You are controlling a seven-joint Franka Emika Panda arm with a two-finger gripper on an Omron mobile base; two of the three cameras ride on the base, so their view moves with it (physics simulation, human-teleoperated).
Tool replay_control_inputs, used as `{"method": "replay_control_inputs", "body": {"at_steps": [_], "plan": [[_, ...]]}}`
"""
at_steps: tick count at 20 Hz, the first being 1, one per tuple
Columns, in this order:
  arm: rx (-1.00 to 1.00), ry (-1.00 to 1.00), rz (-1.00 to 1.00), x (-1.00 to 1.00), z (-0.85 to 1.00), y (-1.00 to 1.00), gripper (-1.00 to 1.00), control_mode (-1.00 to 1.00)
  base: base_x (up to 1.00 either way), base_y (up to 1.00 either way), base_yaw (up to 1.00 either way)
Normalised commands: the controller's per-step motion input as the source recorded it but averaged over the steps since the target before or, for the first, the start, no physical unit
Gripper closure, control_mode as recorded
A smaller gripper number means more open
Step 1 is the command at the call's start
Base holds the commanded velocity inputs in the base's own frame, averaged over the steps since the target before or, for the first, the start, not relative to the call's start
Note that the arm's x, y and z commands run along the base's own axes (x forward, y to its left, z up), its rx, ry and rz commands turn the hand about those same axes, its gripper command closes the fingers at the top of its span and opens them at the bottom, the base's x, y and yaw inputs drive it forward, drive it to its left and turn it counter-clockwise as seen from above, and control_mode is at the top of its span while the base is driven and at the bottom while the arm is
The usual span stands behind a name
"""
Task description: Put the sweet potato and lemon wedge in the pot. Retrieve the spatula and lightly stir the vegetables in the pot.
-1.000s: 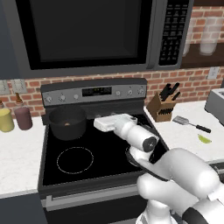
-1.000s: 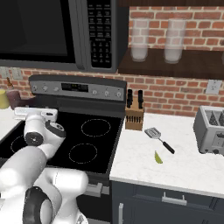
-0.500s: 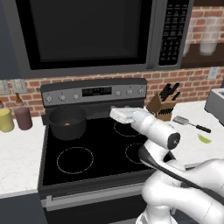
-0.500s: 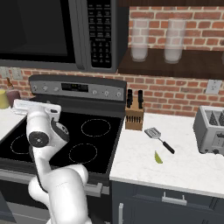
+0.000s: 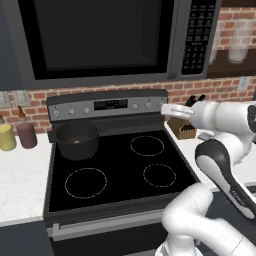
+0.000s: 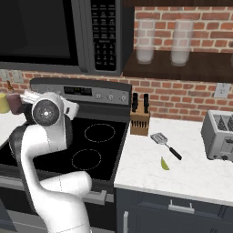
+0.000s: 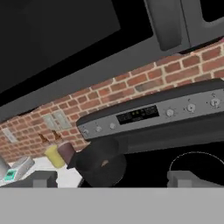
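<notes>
Jaws wide apart, empty; one pot (image 5: 76, 140), one spatula (image 6: 164, 143).

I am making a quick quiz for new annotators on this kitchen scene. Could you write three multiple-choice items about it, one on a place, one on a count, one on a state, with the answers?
1. Where does the lemon wedge lie?
A. In the pot
B. On the white counter, near the spatula
C. On a stove burner

2. How many ring burners are marked on the black stove top?
A. Two
B. Four
C. Six

3. What does the pot hold?
A. The spatula
B. The lemon wedge
C. A small orange-brown lump

Answers:
1. B: in the right base view the wedge lies on the counter, just in front of the spatula.
2. B: the left base view shows three rings, and the pot covers the fourth.
3. C: the sweet potato shows as an orange speck inside the pot, while wedge and spatula are on the counter.
</notes>
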Motion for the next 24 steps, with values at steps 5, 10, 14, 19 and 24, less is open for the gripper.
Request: {"method": "replay_control_inputs", "body": {"at_steps": [5,10,14,19,24], "plan": [[-0.15,0.3,-0.2,-0.01,-0.27,-1.0,-1.0,-1.0,0.0,0.0,0.0],[-0.16,0.25,-0.2,0.0,-0.7,-1.0,-1.0,-1.0,0.0,0.0,0.0],[-0.18,0.23,-0.16,0.0,-0.76,-1.0,-1.0,-1.0,0.0,0.0,0.0],[-0.19,0.21,-0.03,0.0,-0.54,-0.9,-1.0,-1.0,0.0,0.0,0.0],[-0.17,0.15,0.0,0.0,-0.21,-0.75,-1.0,-1.0,0.0,0.0,0.0]]}}
